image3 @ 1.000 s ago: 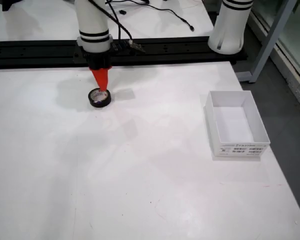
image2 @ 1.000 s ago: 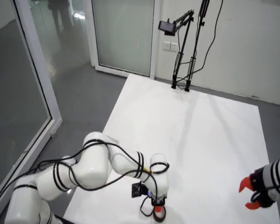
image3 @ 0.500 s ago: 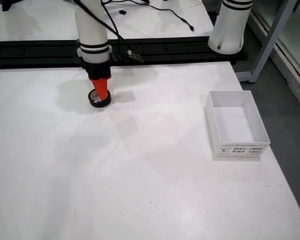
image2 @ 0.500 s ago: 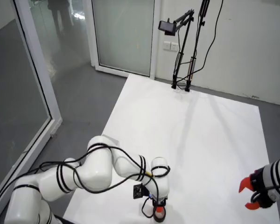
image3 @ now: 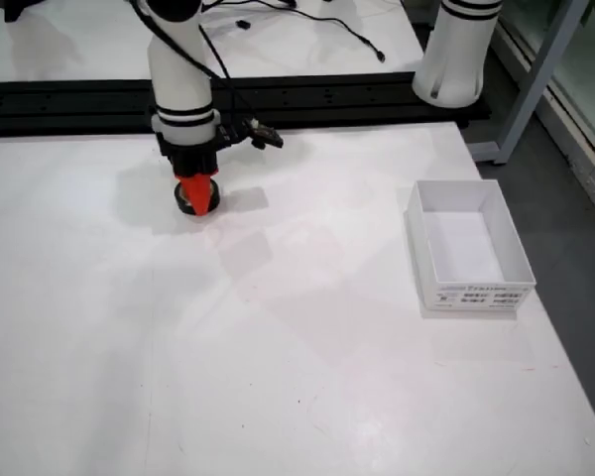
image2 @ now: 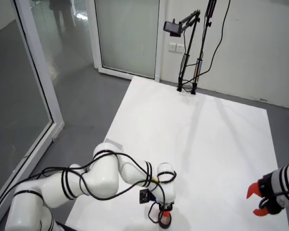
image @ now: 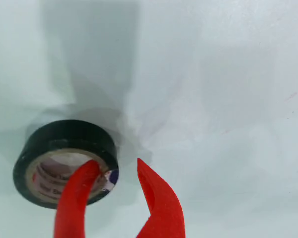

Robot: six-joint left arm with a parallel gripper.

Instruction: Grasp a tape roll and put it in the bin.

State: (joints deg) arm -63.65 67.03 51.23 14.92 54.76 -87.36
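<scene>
In the view that rides on the gripper, a black tape roll [image: 64, 136] with a pale printed core lies flat on the white table. My gripper [image: 115, 168] is open, and its red fingers straddle the roll's right wall. The left finger [image: 77, 193] is down inside the hole, the right finger [image: 159, 198] outside. In the front view the gripper [image3: 197, 198] sits low over the roll [image3: 184, 206], hiding most of it. The white bin [image3: 476, 293] stands empty at the right, far from the gripper. In the high view the gripper [image2: 165, 219] is at the table's near edge.
A black rail [image3: 327, 99] runs along the table's far side in the front view, with a white arm base [image3: 456, 59] on it. A second arm's red gripper [image2: 257, 202] hangs still at the right of the high view. A camera stand [image2: 188, 48] is at the far end.
My gripper has come down from above the roll until its fingers reach around the roll's wall. The roll and the bin have not moved.
</scene>
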